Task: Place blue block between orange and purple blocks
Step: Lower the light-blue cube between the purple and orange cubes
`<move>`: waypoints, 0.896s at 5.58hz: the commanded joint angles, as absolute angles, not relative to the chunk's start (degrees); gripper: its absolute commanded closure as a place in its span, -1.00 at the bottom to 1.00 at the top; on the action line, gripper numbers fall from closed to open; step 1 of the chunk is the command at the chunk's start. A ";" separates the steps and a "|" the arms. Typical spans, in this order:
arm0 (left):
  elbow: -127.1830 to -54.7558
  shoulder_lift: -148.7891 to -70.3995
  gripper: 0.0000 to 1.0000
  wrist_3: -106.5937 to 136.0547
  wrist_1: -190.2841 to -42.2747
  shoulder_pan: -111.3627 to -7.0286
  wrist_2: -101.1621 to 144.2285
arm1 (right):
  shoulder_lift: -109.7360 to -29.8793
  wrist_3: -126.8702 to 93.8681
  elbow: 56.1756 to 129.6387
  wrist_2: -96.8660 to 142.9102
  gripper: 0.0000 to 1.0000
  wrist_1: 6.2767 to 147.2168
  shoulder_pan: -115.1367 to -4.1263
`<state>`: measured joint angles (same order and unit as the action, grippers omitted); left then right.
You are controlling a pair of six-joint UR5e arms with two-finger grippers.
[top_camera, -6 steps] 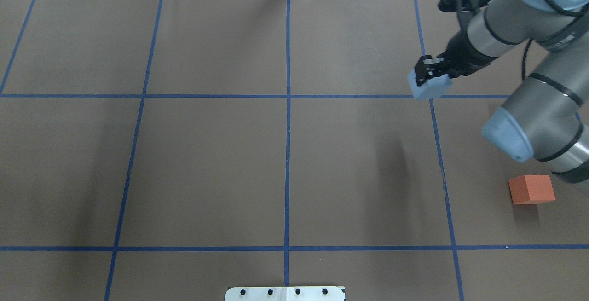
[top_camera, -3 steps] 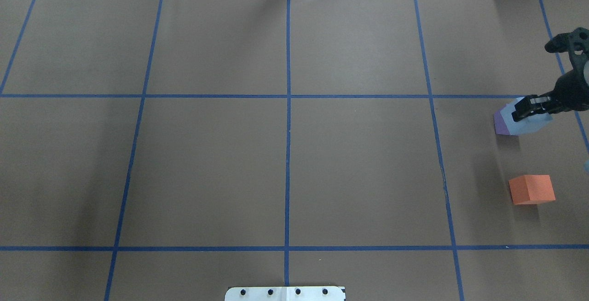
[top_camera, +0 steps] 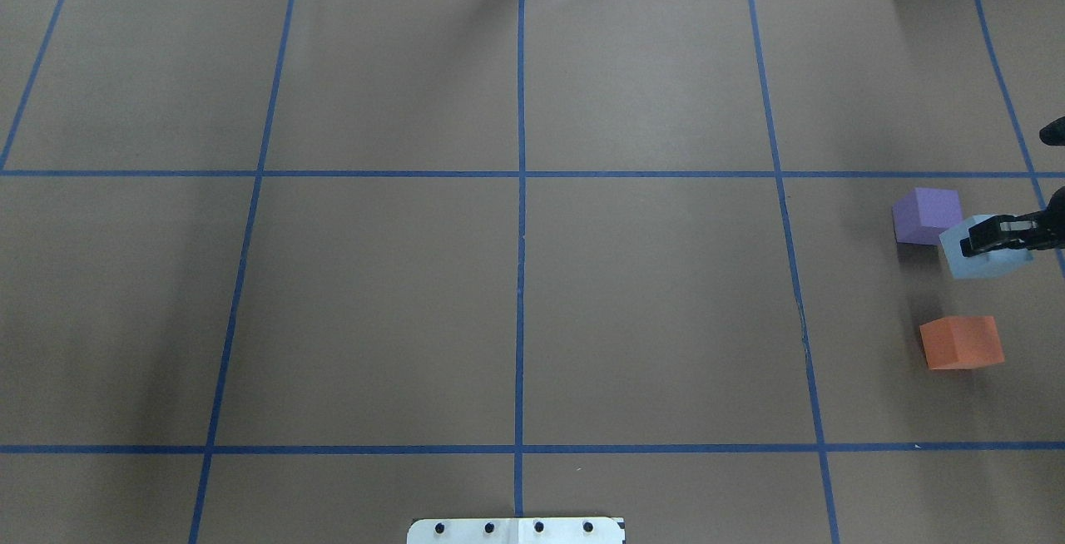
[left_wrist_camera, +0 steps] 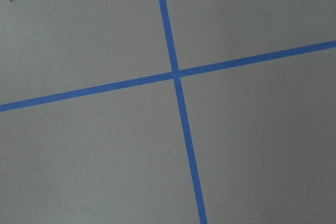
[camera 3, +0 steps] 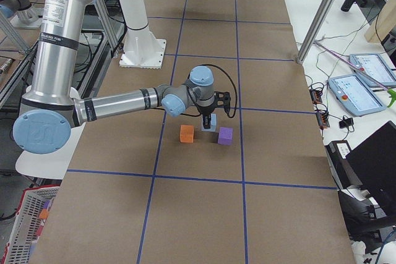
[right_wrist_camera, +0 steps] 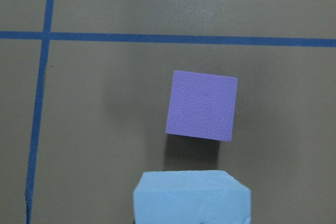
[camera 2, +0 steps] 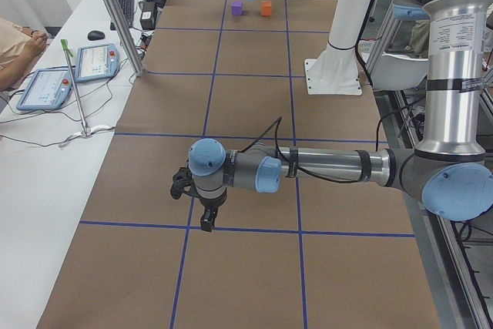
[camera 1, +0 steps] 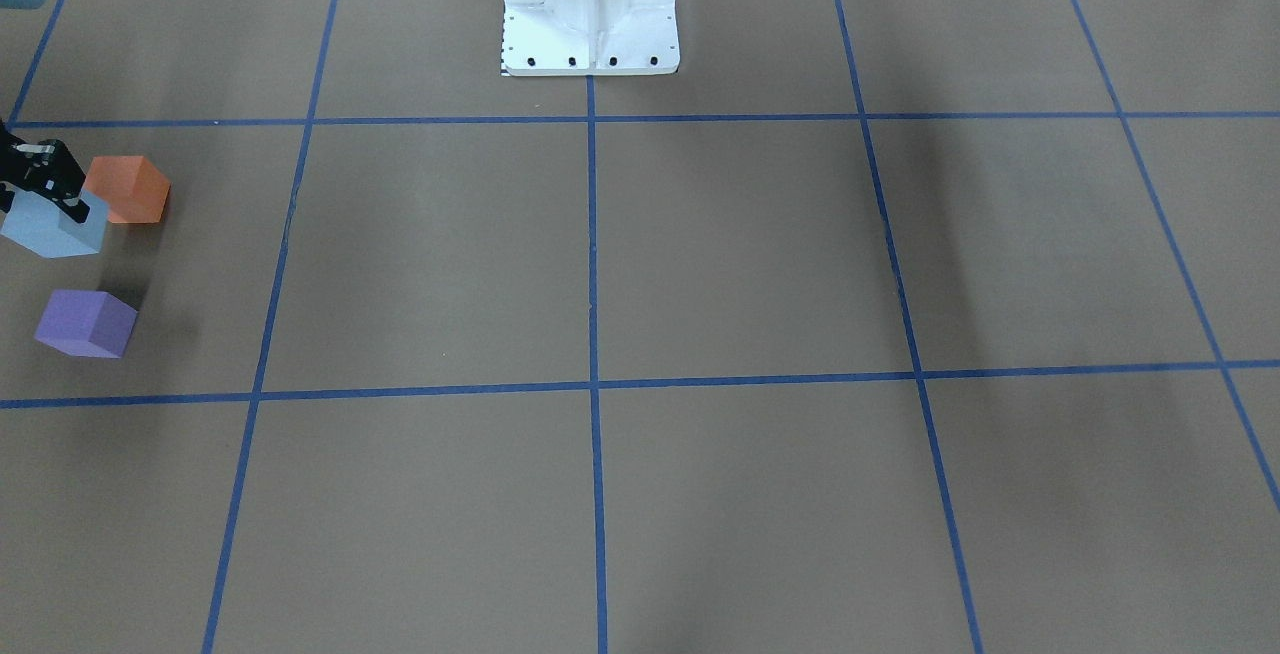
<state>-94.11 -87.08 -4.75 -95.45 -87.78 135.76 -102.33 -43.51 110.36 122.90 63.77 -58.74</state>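
My right gripper is shut on the light blue block and holds it above the table. In the overhead view the block hangs between the purple block and the orange block, slightly right of their line. The front-facing view shows the same gripper, blue block, orange block and purple block. The right wrist view shows the blue block just below the purple block. My left gripper hangs well above the table's left part; I cannot tell whether it is open or shut.
Blue tape lines divide the brown table cover into squares. The robot's white base plate stands at the table's near edge. My left arm stretches well above the table. Tablets lie on a side bench.
My right gripper carried the blue block to the right and then toward the robot. The purple block, partly covered before, now shows in full. The orange block has not moved.
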 commanded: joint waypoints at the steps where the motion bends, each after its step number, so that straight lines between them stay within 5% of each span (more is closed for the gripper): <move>1: -94.13 -86.92 -1.00 -4.83 -95.45 -87.80 136.32 | -102.74 -49.53 108.29 116.66 1.00 59.97 -53.29; 4: -94.13 -86.92 -1.00 -4.83 -95.45 -87.80 136.32 | -102.75 -49.83 101.17 114.18 0.96 52.47 -49.93; 5: -94.13 -86.92 -1.00 -4.83 -95.45 -87.80 136.32 | -102.57 -49.75 101.25 114.26 0.06 52.47 -49.57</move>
